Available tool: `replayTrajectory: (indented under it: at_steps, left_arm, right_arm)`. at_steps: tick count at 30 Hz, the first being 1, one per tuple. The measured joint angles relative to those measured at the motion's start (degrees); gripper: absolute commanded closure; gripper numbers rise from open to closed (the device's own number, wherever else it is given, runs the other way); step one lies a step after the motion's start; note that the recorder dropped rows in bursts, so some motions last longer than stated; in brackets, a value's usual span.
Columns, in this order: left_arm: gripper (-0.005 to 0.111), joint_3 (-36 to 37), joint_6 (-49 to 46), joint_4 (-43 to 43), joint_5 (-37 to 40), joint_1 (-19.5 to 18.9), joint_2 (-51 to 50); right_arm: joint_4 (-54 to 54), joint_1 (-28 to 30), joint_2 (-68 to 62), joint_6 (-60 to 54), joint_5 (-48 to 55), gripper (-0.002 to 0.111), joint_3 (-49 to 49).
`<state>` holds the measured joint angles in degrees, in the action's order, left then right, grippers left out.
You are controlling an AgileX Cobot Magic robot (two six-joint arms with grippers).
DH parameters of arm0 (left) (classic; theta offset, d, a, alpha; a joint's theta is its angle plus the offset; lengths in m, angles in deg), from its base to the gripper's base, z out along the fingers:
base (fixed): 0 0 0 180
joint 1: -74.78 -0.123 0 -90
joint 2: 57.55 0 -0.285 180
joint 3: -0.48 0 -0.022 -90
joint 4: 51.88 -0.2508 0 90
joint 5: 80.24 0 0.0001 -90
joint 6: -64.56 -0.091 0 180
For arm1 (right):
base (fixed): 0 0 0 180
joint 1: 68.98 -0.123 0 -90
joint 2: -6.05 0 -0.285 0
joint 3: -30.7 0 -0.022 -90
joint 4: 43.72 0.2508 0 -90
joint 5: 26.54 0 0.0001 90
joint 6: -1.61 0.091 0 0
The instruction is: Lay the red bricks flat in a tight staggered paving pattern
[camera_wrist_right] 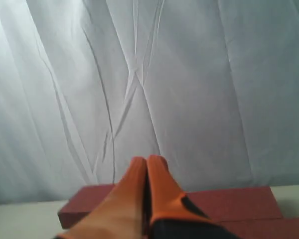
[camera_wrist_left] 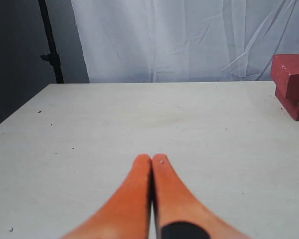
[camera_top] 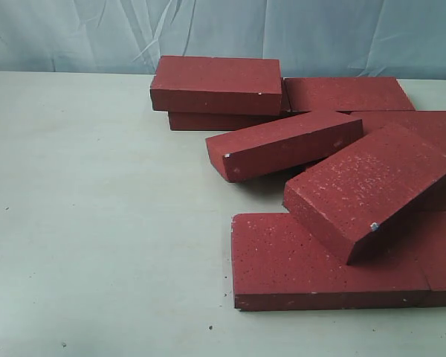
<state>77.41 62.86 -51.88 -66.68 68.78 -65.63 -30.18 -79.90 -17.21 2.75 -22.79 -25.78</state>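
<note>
Sprawling white-flecked dark red bricks [camera_top: 372, 186], some tilted; left fingers [camera_wrist_left: 132, 196], right fingers [camera_wrist_right: 133, 191] pressed together.

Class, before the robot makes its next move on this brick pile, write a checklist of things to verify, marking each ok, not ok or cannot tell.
1. Empty left gripper: ok, shut on nothing over the bare table.
2. Empty right gripper: ok, shut on nothing.
3. Jaws open for a grasp: not ok, both shut.
4. All red bricks flat: not ok; the middle tilted brick and the front tilted brick lean on others, the stacked brick lies on another.
5. Pattern tight and staggered: not ok, a loose heap.
6. Room for paving: ok, table bare left of the heap.
</note>
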Motion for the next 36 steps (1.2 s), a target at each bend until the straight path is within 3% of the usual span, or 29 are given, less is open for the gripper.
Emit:
replayTrajectory:
  at_steps: [10, 17, 24, 31, 36]
  left_arm:
    - [0.107, 0.00, 0.00, 0.00, 0.00, 0.00, 0.00]
    - [0.107, 0.00, 0.00, 0.00, 0.00, 0.00, 0.00]
    - [0.107, 0.00, 0.00, 0.00, 0.00, 0.00, 0.00]
    - [0.107, 0.00, 0.00, 0.00, 0.00, 0.00, 0.00]
    - [0.107, 0.00, 0.00, 0.00, 0.00, 0.00, 0.00]
  right_arm:
    - [-12.75, 0.00, -33.78, -2.15, 28.40, 0.109, 23.39]
    - [-12.97, 1.10, -48.95, -7.82, 37.02, 0.109, 31.89]
    - [-8.21, 8.06, -60.84, -14.94, 45.53, 0.109, 40.86]
    - [5.16, 17.70, -69.48, -25.38, 50.70, 0.109, 47.83]
    - [5.32, 20.51, -75.15, -26.84, 52.96, 0.105, 51.34]
